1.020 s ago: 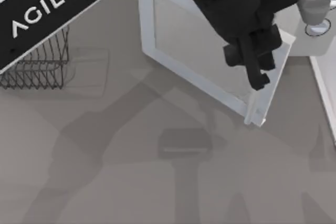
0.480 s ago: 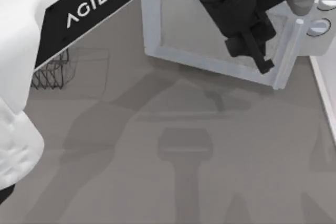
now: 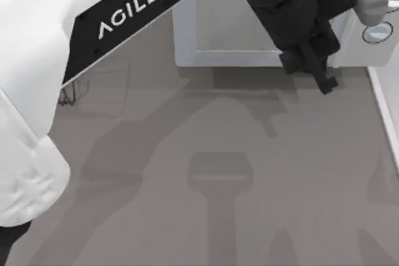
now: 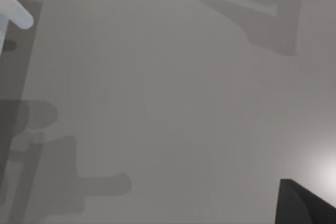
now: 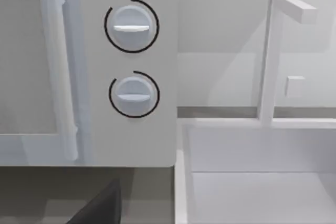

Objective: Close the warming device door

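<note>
You saw the flat white door with its translucent grey window lying flush against the large white boxy warming device, directly behind your left arm's black gripper; whether that gripper was clenched or released, you could not tell. From the right wrist, the pale cylindrical bar handle stood upright beside two round grey-blue knobs, with a white sink basin alongside. The left wrist faced bare grey desk.
</note>
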Tool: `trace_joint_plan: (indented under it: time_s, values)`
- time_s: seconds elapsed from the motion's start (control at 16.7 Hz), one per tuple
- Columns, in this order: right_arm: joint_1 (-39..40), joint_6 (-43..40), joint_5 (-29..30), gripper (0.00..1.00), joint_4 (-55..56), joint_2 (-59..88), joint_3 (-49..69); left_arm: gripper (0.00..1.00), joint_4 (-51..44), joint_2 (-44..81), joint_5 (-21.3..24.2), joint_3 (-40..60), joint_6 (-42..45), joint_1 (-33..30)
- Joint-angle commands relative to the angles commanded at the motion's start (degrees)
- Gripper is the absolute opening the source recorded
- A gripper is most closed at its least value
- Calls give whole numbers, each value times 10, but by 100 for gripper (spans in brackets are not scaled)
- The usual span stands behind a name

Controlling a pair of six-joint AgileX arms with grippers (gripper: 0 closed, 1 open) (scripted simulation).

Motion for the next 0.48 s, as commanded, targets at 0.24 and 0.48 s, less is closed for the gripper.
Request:
trace_joint_plan:
  time_s: [0.24, 0.48]
  values:
    - [0, 0, 0, 100, 0, 0, 0, 0, -16, 19, 3, 25, -6, -9]
    - [0, 0, 0, 100, 0, 0, 0, 0, -16, 22, -14, 51, -12, -1]
